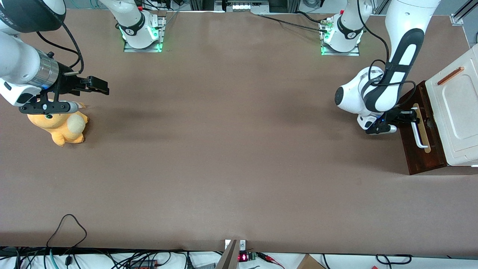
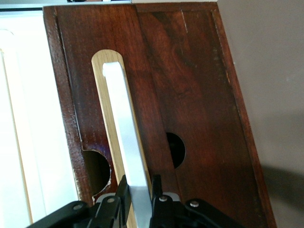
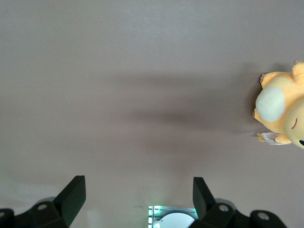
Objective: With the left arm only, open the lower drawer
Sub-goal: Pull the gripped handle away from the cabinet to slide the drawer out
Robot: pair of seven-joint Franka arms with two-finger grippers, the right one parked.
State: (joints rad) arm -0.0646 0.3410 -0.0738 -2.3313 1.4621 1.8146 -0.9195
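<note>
While the left arm [image 1: 388, 80] reaches down at the working arm's end of the table [image 1: 231, 149], its gripper [image 1: 409, 116] sits right at the white bar handle [image 1: 419, 131] of the lower drawer [image 1: 420, 129]. In the left wrist view the two black fingers [image 2: 122, 189] stand narrow, one on each side of the bar [image 2: 126, 142], pressed against it, so I judge the gripper clamped on the handle near one end. The step in hand looks like the grasp itself, done or nearly so; the dark brown front appears to sit close against the cream-white cabinet [image 1: 457, 112], so I would say the pull has not gone far, if it has begun at all.

The next move calls for a straight draw away from the cabinet, toward the open middle of the table, keeping the wrist level so the bar does not slip out of the pinch. Because the hold is off-centre on the handle, the drawer may skew and bind.

By count: one cabinet, one dark drawer front in view, one white handle on one tan strip [image 2: 107, 118], two round holes [image 2: 175, 149] in the wood, one thin orange-brown bar [image 1: 450, 75] on the cabinet top, and one yellow plush toy [image 1: 59, 127] toward the parked arm's end.
</note>
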